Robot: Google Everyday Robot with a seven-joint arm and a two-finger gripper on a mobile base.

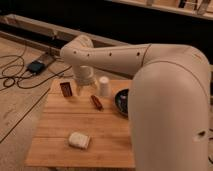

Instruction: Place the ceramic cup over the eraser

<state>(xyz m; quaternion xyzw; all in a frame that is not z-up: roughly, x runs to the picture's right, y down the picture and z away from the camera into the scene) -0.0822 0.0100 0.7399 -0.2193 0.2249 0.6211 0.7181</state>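
The cup (104, 86) stands upright near the back of the table (55, 145). Our tool (85, 90) hangs just beside it, between the cup and the eraser (66, 88). The tool is wide open and holds nothing. We think it is open so we can grab the cup next.

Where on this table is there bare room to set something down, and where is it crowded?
Bare table: between the reddish stick and the beige block, and the near-left corner. Crowded: the far edge, where the gripper hangs between eraser and ceramic cup, beside the dark bowl.
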